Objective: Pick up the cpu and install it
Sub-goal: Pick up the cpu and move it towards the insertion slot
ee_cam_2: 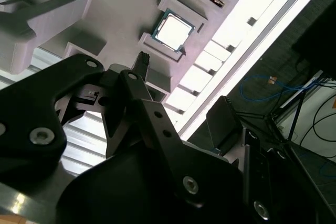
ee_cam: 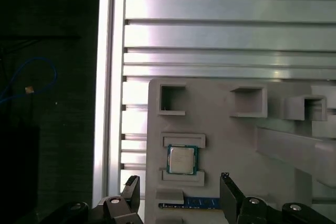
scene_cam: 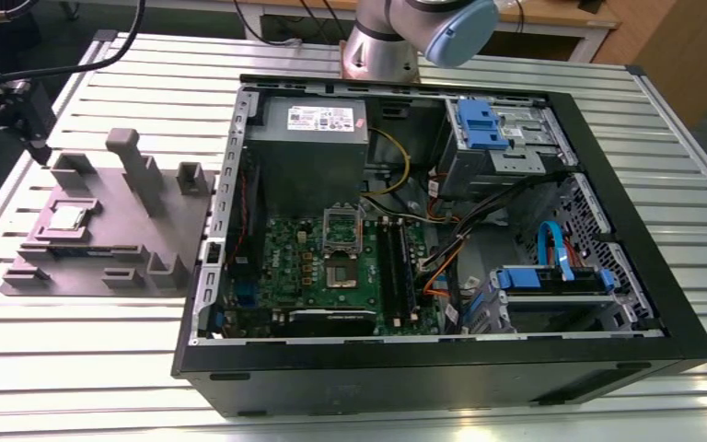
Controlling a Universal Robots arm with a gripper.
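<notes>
A slatted metal table (scene_cam: 84, 359) bore a grey block tray (scene_cam: 133, 241) toward the exterior view's left. An open black computer case (scene_cam: 427, 373) lay just beside the tray.

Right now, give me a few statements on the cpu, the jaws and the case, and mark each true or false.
The cpu lies on the grey tray. True.
The jaws are shut on the cpu. False: they stand open, holding nothing.
The computer case is open, its motherboard showing. True.
The cpu is already installed on the motherboard. False: it is outside the case, on the tray.
</notes>
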